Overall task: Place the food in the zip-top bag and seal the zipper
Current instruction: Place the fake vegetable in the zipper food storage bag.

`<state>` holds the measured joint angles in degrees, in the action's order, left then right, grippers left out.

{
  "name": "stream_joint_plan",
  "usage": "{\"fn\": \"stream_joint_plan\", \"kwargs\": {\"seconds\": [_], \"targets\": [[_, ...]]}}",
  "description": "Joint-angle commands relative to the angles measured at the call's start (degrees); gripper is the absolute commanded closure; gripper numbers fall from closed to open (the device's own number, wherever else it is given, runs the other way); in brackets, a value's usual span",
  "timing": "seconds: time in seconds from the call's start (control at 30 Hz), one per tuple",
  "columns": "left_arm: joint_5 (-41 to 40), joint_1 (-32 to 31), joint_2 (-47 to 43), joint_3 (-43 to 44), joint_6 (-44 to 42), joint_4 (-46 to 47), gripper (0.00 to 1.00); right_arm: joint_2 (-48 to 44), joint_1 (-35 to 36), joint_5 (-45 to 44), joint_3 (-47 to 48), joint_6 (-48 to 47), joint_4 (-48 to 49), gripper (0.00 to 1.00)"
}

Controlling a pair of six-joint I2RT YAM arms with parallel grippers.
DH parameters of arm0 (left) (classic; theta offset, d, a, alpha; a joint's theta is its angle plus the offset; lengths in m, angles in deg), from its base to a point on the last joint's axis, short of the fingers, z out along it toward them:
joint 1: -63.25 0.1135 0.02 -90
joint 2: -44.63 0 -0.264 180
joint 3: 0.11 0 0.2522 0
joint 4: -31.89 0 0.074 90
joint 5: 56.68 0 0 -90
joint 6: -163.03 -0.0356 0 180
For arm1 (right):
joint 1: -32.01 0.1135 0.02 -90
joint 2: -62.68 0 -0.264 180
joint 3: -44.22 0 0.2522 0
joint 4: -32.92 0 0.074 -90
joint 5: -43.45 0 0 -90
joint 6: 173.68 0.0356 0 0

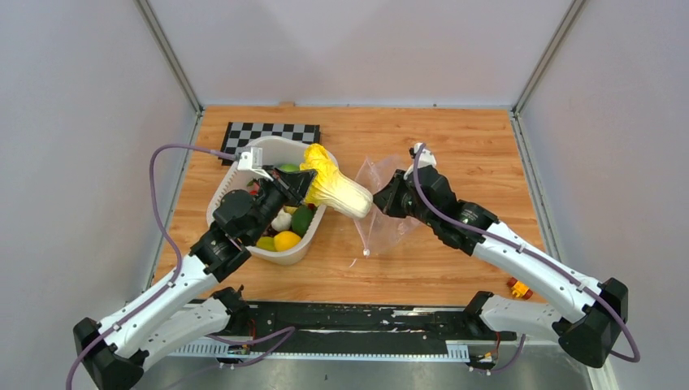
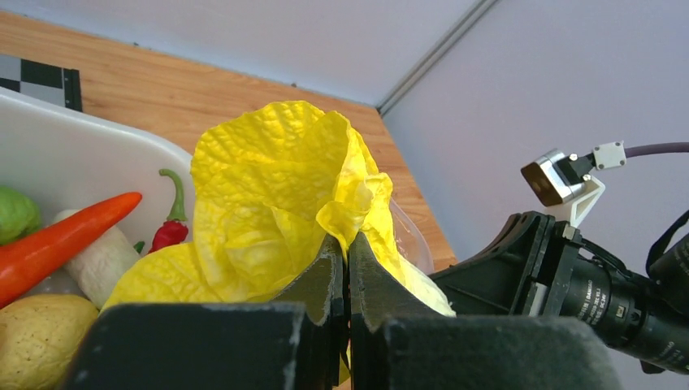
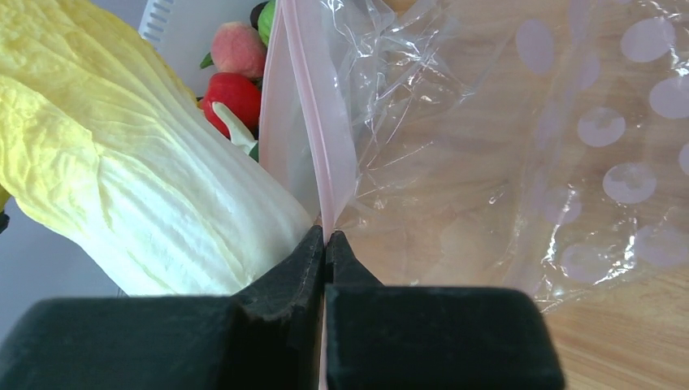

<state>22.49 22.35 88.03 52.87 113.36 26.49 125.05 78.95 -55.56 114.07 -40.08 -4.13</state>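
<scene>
Cabbage (image 1: 335, 188) hangs above the surface (image 1: 455, 146), its yellow leaves clamped in the left hand (image 2: 345, 244), white base at the zip-top bag (image 1: 382, 231) mouth. Right hand (image 3: 326, 240) pinches the pink zipper (image 3: 313, 122); better lift that edge so the base slides inside.

From my feed I see a wood-grain tabletop (image 1: 463, 138) boxed in by plain pale grey walls (image 1: 73, 122), with metal posts (image 1: 169, 57) rising at the far corners. A black-and-white checkerboard (image 1: 272, 131) lies toward the upper left, under soft, even light.
</scene>
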Motion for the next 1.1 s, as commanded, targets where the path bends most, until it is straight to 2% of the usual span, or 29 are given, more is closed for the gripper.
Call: {"fn": "stream_joint_plan", "kwargs": {"seconds": [0.0,0.17,0.4,0.63,0.8,1.07], "targets": [[-9.39,-5.16,2.28,3.02,-4.29,-3.81,1.0,0.49,0.35,1.33,3.23,1.41,3.74,1.0],[-13.8,-7.16,2.99,3.87,-5.47,-5.47,1.0,0.17,0.38,-3.5,3.97,1.97,-0.58,1.0],[-15.52,-7.48,2.53,4.02,-5.96,-6.33,1.0,0.14,0.43,-1.75,3.82,1.8,1.2,1.0],[-18.84,-8.67,3.74,5.69,-6.73,-10.32,1.0,0.89,0.86,-3.38,6.14,-0.03,-2.93,1.0],[-23.46,-11.33,5.66,7.87,-8.61,-13.28,1.0,2.21,0.87,-0.87,9.05,-3.63,-5.51,1.0],[-28.74,-13.98,4.43,7.67,-9.37,-14.59,1.0,0.95,0.87,-6.77,7.44,-1.31,-7.37,1.0]]}}
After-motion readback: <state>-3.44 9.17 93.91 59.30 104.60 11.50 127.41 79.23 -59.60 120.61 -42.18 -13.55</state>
